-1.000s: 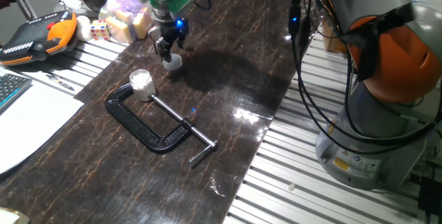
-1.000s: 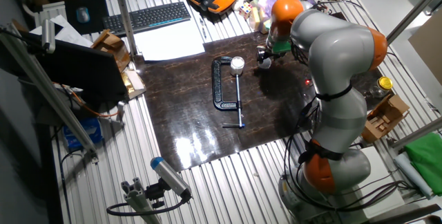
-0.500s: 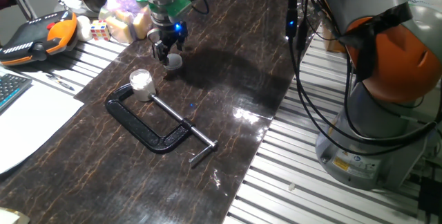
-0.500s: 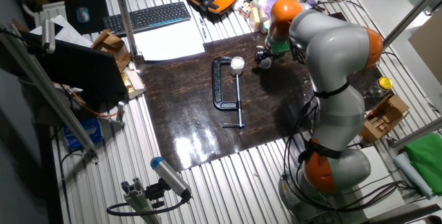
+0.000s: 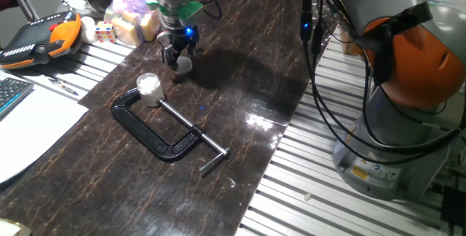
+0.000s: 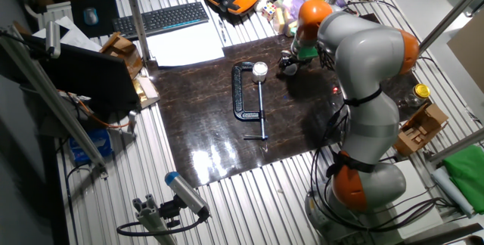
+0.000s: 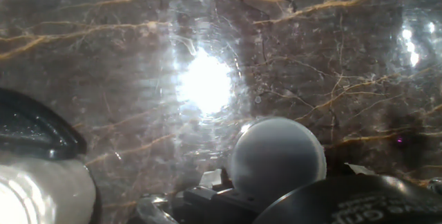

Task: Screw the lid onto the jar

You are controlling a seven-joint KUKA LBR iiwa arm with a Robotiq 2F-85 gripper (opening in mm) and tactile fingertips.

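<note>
The jar (image 5: 148, 88) is small, whitish and translucent. It stands upright on the dark marble mat, against the jaw end of the black C-clamp (image 5: 156, 130). It also shows in the other fixed view (image 6: 260, 69) and at the lower left of the hand view (image 7: 41, 193). My gripper (image 5: 179, 57) is right of the jar and apart from it, low over the mat. It is open over the lid (image 5: 182, 64), a small pale grey round cap. The lid shows between the fingers in the hand view (image 7: 276, 156). The gripper also shows in the other fixed view (image 6: 287, 66).
An orange teach pendant (image 5: 36, 36), a bag of soft items (image 5: 135, 17) and a die (image 5: 104, 30) lie beyond the mat's left edge. Paper and a keyboard (image 6: 162, 18) lie further off. A gold-lidded jar (image 6: 420, 91) stands behind the arm's base.
My gripper has shifted slightly toward the jar with the lid still under it. The jar and the clamp have not moved.
</note>
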